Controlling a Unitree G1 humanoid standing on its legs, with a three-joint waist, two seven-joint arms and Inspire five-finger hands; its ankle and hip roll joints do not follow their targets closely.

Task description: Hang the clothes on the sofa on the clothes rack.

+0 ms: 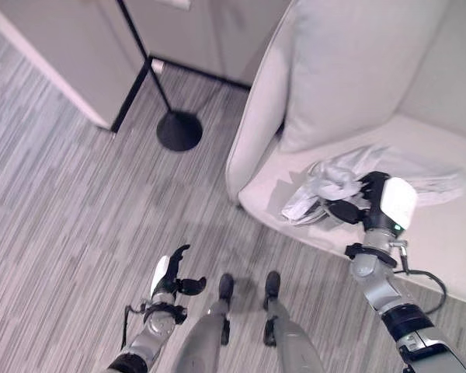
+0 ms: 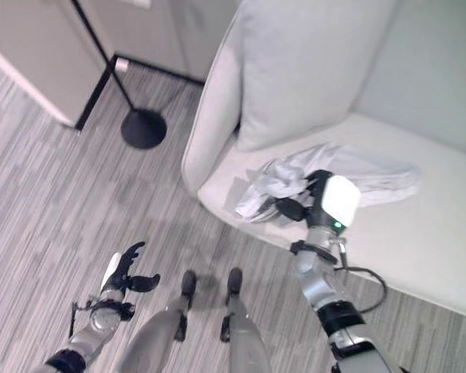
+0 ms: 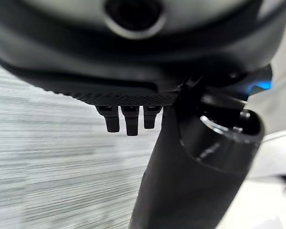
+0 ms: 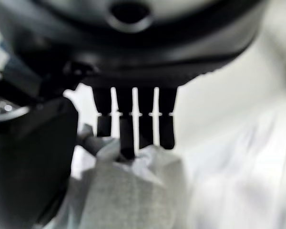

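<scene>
my right hand [image 1: 370,203] reaches out over the seat of the pale sofa [image 1: 450,256], and it sits right at the crumpled light-grey garment [image 1: 349,180] that lies in a heap on the cushion. the garment spreads from the front edge of the seat, near the sofa's armrest [image 1: 256,116], back toward the middle of the cushion, with one flatter part trailing off to my right past the hand. from my head, the hand covers the middle of the heap, with bunched folds showing on my left of it and the smoother cloth on my right.

in my right wrist view my fingers [image 4: 133,119] point straight ahead in a row, set a little apart, and their tips come down onto a raised fold of the garment [image 4: 128,191]. the fingertips touch the cloth or sink slightly into it; they are closing on it. my thumb [image 4: 28,152] stands out dark beside the fingers, next to the same fold, and i cannot tell whether it presses on the cloth.

my left hand [image 1: 173,276] hangs low over the striped grey floor [image 1: 62,194], well apart from the sofa, with its fingers loosely spread and holding nothing.

a black stand with a round base [image 1: 179,130] rises from the floor beside the sofa's armrest, near a pale wall panel [image 1: 54,47]. a large light cushion [image 1: 357,62] leans against the sofa's back behind the garment.
</scene>
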